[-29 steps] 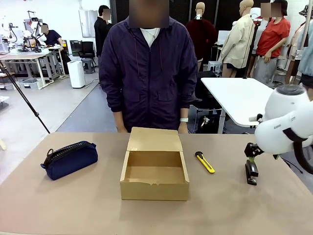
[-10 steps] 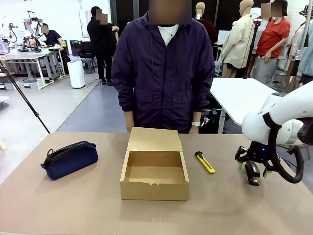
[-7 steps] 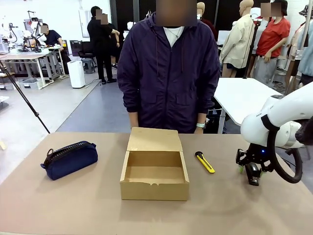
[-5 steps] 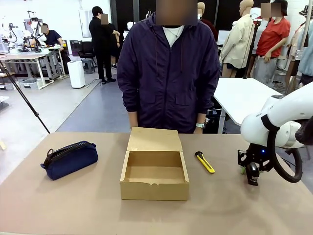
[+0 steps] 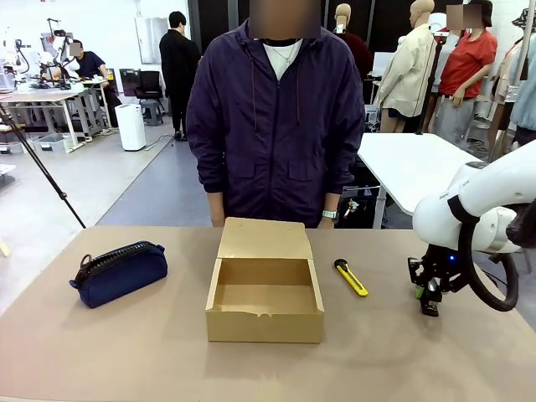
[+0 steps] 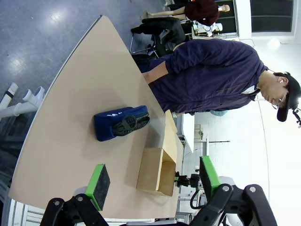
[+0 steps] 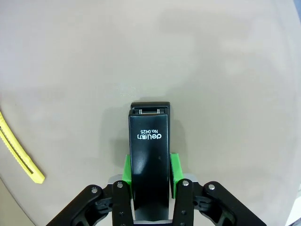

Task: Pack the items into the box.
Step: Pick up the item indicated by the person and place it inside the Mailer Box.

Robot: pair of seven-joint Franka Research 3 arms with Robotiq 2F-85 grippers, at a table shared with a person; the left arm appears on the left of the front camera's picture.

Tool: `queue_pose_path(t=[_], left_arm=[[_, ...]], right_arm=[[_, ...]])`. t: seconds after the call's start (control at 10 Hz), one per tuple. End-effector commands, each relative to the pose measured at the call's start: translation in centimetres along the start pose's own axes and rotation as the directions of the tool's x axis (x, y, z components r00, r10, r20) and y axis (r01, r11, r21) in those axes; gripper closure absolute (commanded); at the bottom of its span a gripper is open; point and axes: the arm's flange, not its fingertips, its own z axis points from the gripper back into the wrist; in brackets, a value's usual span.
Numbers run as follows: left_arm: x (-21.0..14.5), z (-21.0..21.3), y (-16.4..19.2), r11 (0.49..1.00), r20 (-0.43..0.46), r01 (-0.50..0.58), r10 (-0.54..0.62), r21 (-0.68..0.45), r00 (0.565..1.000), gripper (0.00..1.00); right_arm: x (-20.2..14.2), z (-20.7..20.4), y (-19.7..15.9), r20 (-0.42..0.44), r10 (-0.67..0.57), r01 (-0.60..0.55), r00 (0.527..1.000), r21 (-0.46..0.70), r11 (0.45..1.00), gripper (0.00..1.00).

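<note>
1. As the right gripper pinches the black stapler between its green pads, low over the table on the robot's right, the first pick looks to be in hand.
2. Left gripper hangs high, fingers spread wide, holding nothing.
3. Utility knife lies between stapler and box; nothing is packed yet.
4. The box sits at the centre of the table, its flap folded back and its inside bare. The navy pouch lies well apart on the left.
5. Next move, by my read: lift the stapler, carry it over the knife and the box's right wall, lower it inside and release it.
</note>
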Motion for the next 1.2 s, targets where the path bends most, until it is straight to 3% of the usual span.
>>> queue_pose_path(t=[0.0, 0.3, 0.4, 1.1], left_arm=[[0.0, 0.1, -0.1, 1.0, -0.001, -0.004, 0.004, -0.011, 1.0, 0.0], [0.0, 0.1, -0.1, 1.0, -0.001, -0.004, 0.004, -0.011, 1.0, 0.0], [0.0, 0.1, -0.1, 1.0, -0.001, -0.004, 0.004, -0.011, 1.0, 0.0], [0.0, 0.1, -0.1, 1.0, -0.001, -0.004, 0.004, -0.011, 1.0, 0.0]], right_arm=[[-0.2, 1.3, 0.0, 0.034, 0.078, -0.08, 0.996, 0.062, 0.995, 1.0], [0.5, 11.7, -0.8, 0.233, 0.223, -0.241, 0.947, 0.053, 0.969, 1.0], [0.9, 14.7, -1.1, 0.26, 0.261, -0.282, 0.93, 0.046, 0.958, 1.0], [0.7, 15.9, -0.5, 0.259, 0.237, -0.249, 0.936, 0.012, 0.968, 1.0]])
